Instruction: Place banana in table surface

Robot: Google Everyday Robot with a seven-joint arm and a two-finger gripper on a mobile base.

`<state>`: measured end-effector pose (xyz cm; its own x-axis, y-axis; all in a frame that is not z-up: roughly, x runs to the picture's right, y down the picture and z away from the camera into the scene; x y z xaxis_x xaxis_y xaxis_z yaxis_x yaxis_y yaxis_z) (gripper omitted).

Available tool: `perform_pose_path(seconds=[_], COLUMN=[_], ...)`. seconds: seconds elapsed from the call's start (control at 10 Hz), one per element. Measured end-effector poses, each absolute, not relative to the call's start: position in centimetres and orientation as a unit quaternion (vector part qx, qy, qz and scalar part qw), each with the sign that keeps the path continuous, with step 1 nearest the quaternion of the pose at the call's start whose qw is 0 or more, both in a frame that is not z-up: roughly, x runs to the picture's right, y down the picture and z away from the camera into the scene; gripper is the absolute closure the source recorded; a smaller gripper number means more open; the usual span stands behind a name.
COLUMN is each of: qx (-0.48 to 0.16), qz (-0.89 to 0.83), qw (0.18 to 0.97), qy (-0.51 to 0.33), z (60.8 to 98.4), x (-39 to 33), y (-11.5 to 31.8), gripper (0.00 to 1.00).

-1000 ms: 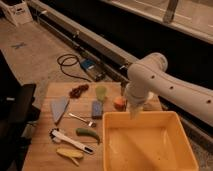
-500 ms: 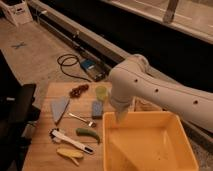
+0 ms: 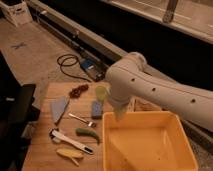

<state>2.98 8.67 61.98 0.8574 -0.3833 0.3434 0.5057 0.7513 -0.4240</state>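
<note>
The banana [image 3: 70, 154] is small and yellow. It lies at the front left of the light-brown wooden table surface [image 3: 45, 147], just in front of a white-handled tool [image 3: 69, 141]. My gripper [image 3: 120, 114] points down at the end of the white arm [image 3: 150, 87]. It hangs over the back left rim of the yellow tub [image 3: 150, 145], well to the right of and behind the banana. It holds nothing that I can see.
A green pod [image 3: 88, 134], a metal spoon [image 3: 82, 119], a grey-blue wedge [image 3: 59, 108], a blue block [image 3: 96, 108], a yellow-green cup [image 3: 101, 92] and a brown cluster [image 3: 78, 90] lie on the table. Cables [image 3: 70, 62] lie on the floor behind.
The arm has swung left along the back of the tub, and the gripper now hangs at the tub's left rim. The objects on the table have not moved.
</note>
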Motion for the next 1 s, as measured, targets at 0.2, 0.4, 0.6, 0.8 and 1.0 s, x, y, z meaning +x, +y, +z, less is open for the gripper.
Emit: perform_pose_path(seconds=[0.2,0.4,0.6,0.8,1.0], qx=[-0.272,-0.288,-0.309,-0.323,-0.327], qz=[-0.251,-0.267,-0.284,-0.294,-0.302], qw=[0.921,0.909,0.894,0.883,0.875], qy=[-0.121,-0.136,-0.155,-0.174,-0.189], z=[62.2,63.9,66.5,68.0,68.1], x=[1.4,-1.1,-4.5,-7.8,-11.0], y=[8.7,10.2,13.0,15.4,18.2], gripper=[0.35,0.35,0.35,0.35,0.35])
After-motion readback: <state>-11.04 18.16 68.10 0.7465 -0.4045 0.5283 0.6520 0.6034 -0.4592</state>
